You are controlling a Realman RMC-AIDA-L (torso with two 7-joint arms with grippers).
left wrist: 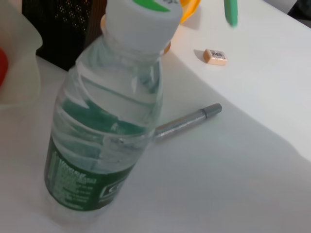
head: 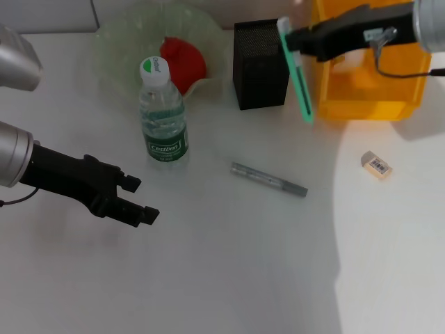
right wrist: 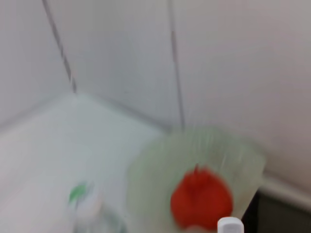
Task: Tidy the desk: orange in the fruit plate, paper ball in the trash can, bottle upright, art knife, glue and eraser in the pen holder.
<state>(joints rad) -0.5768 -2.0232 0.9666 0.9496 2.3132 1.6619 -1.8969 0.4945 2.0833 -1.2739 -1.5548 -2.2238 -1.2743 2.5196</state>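
I see the white tabletop (head: 229, 271) spread under both arms. At its far edge the yellow trash can (head: 368, 90) sits on the right, and the pale green fruit plate (head: 125, 35) sits on the left with a red-orange fruit (head: 184, 62) in it. Between them stands the black mesh pen holder (head: 259, 66). The water bottle (head: 163, 118) is upright just in front of the plate, near my left pincer (head: 135, 198), which hangs low over the tabletop with its fingers spread and nothing in them. My right pincer (head: 295, 36) is raised beside the pen holder's rim, clenched on the top of the green art knife (head: 297, 76), which hangs down tilted. The grey glue stick (head: 269, 179) lies flat mid-tabletop. The eraser (head: 376, 164) lies apart, farther right.
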